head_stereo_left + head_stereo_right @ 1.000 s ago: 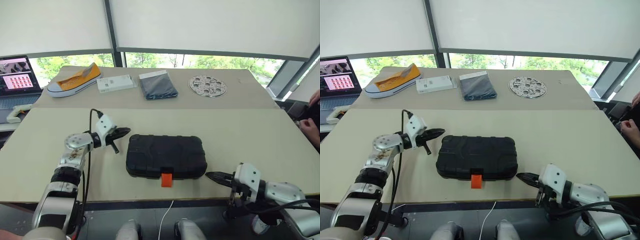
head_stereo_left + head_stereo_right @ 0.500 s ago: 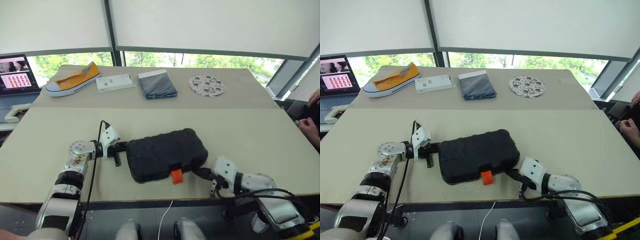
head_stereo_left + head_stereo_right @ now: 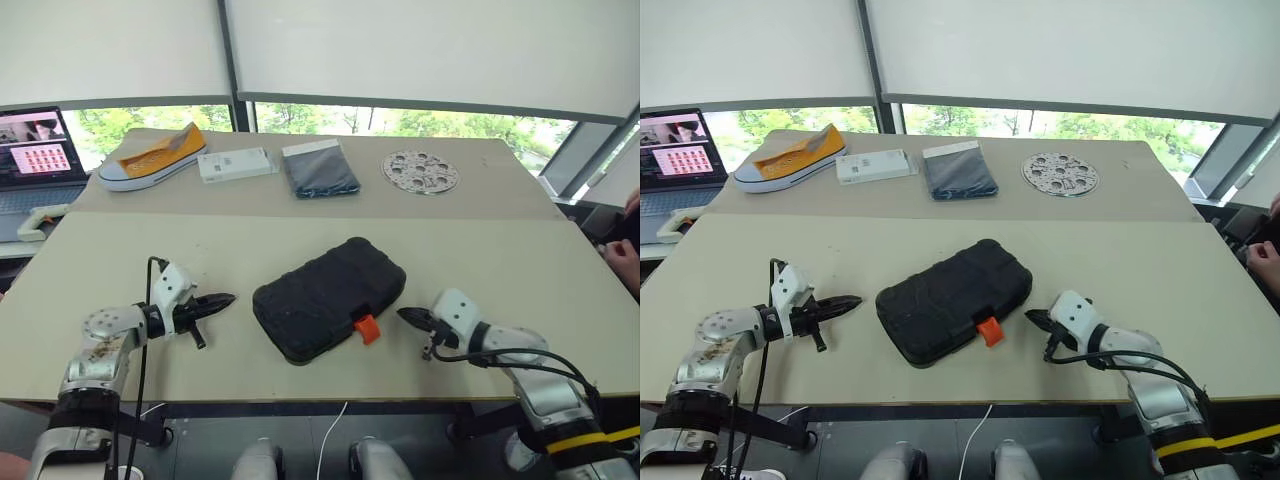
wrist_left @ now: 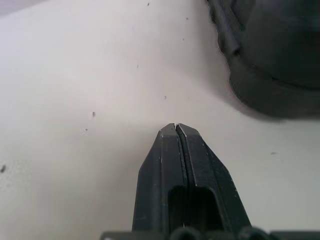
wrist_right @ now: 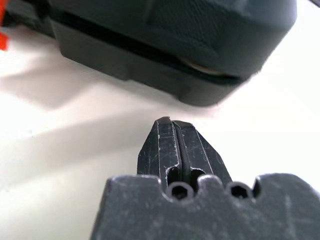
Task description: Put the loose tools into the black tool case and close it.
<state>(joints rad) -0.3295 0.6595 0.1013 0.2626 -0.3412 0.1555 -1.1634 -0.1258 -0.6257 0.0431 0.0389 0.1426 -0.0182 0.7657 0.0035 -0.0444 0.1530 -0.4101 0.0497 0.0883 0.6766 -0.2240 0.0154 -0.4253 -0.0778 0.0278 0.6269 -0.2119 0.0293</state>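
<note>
The black tool case [image 3: 325, 295] lies shut on the near table, turned diagonally, its orange latch [image 3: 367, 328] facing the front right. No loose tools are in view. My left gripper [image 3: 228, 298] is shut and empty, a short gap left of the case; in the left wrist view its tip [image 4: 175, 126] rests above bare table with the case's corner [image 4: 275, 55] beyond. My right gripper [image 3: 403, 314] is shut and empty, just right of the latch; in the right wrist view its tip [image 5: 170, 121] is close to the case's side wall [image 5: 175, 30].
On the far table lie a yellow-and-white shoe [image 3: 150, 157], a white box [image 3: 236, 163], a dark folded cloth [image 3: 319, 168] and a round perforated plate [image 3: 420, 171]. A laptop [image 3: 35, 150] stands at the far left. A person's hand [image 3: 622, 255] is at the right edge.
The case has swung from square-on to diagonal, its right end going away from me. My left gripper drew back to the left, off the case. My right gripper moved forward towards the latch side.
</note>
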